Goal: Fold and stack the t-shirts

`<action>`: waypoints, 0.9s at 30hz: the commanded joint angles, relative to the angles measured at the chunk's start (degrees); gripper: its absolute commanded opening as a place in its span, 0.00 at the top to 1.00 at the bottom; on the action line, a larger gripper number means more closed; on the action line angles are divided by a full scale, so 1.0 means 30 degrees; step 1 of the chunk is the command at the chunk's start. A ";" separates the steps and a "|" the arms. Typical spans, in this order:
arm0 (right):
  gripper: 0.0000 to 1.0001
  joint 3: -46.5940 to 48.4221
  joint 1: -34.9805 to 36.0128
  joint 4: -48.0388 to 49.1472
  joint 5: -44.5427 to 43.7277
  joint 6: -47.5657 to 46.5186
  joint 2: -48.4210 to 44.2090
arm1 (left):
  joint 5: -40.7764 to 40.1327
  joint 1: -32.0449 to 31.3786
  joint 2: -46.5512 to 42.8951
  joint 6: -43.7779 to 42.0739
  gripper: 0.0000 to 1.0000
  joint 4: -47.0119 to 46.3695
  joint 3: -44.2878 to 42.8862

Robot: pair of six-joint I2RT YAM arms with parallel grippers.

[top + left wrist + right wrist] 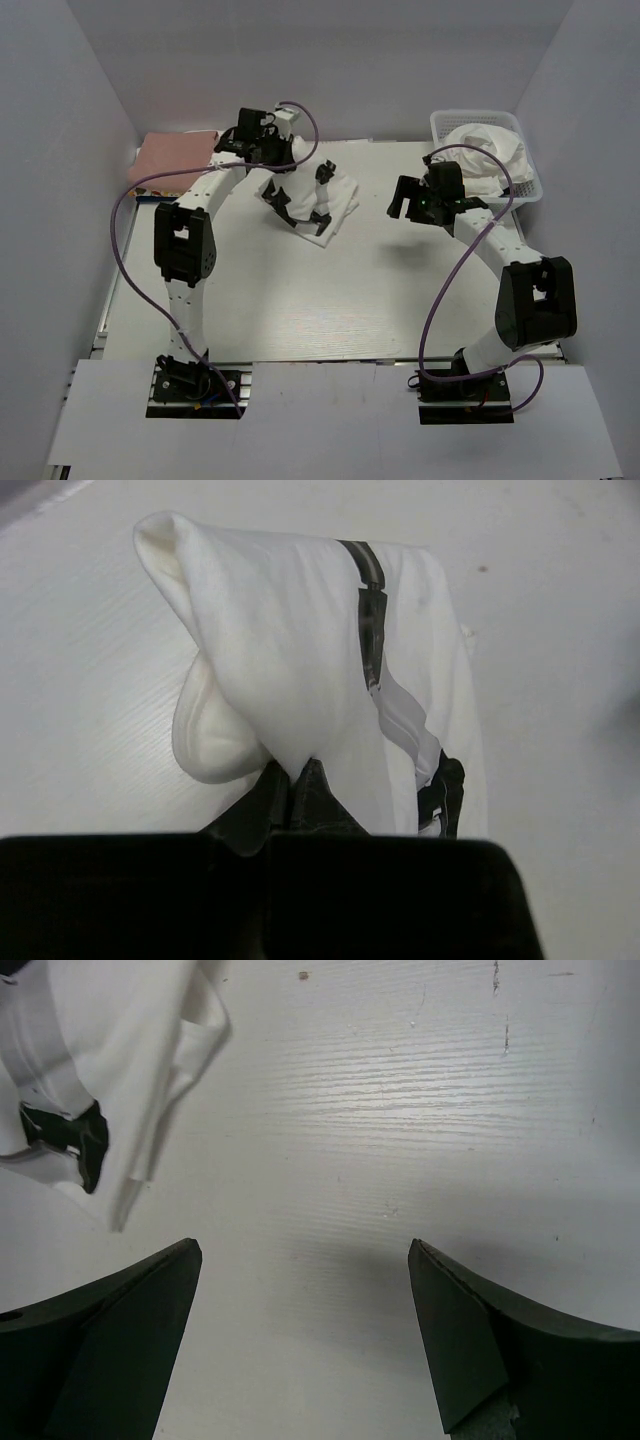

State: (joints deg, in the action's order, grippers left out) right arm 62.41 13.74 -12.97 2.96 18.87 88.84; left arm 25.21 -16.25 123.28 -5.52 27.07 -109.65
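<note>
Left wrist view: t-shirt [290, 650] runs lengthwise away from the left gripper [298, 778].

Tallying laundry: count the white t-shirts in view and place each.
2. A folded t-shirt partly lifted off the table, pinched by the left gripper; a heaped t-shirt in the far-right basket, maybe hiding more.

White-walled booth around a pale table.
Plain white panels [60, 150] rise at the left, right and top of the frame; the wood-grain tabletop [330, 300] fills the middle under soft, even light, a white board [330, 420] along the bottom edge.
</note>
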 commanded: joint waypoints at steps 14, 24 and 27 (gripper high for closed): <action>0.10 0.0436 -0.0067 0.0837 0.0243 -0.0169 -0.0346 | -0.9400 0.4360 -0.1280 -0.6039 1.00 0.2901 -0.4612; 0.10 0.0670 -0.0009 0.1013 0.0888 -0.0052 0.0036 | -0.8638 0.6001 -0.1456 -0.6512 1.00 0.1729 -0.6075; 0.10 0.0583 -0.0008 0.1217 0.1004 -0.0022 -0.0023 | -0.8404 0.6179 -0.1720 -0.5953 1.00 0.1379 -0.6811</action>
State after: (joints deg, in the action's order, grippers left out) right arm 62.46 13.74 -11.77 4.89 18.94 88.99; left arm -0.97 1.78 122.80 -24.14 35.38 -125.95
